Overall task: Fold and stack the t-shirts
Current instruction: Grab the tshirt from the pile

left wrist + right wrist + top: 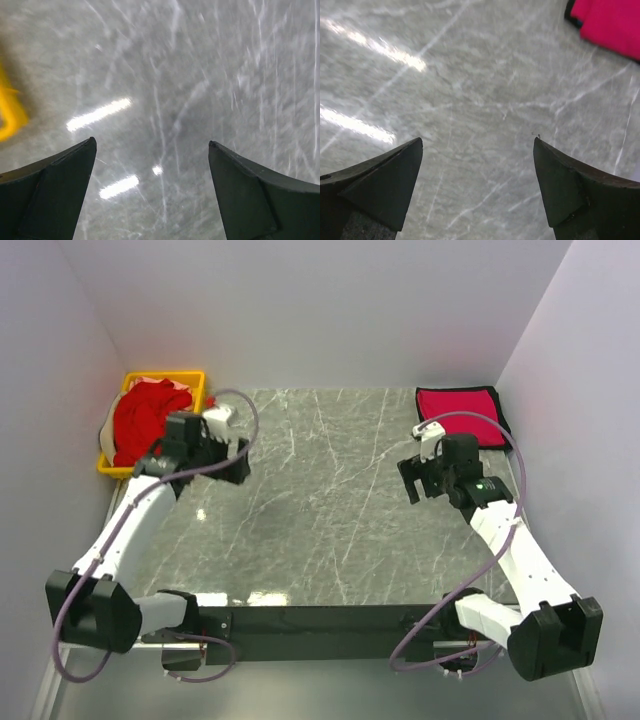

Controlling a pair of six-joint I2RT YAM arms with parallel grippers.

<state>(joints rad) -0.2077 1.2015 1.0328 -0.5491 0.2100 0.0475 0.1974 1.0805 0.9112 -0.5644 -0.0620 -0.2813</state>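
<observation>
Shirts are sitting at the far side of the worktop: a bright red shirt is lying heaped in the yellow bin at the far left, and a folded crimson shirt is resting in the far right corner. The left end effector and the right end effector are hovering over bare marble, both gaping wide and holding nothing.

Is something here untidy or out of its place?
Only the red t-shirt: it lies crumpled in the yellow bin at the far left. The folded crimson t-shirt at the far right lies flat and neat.
</observation>
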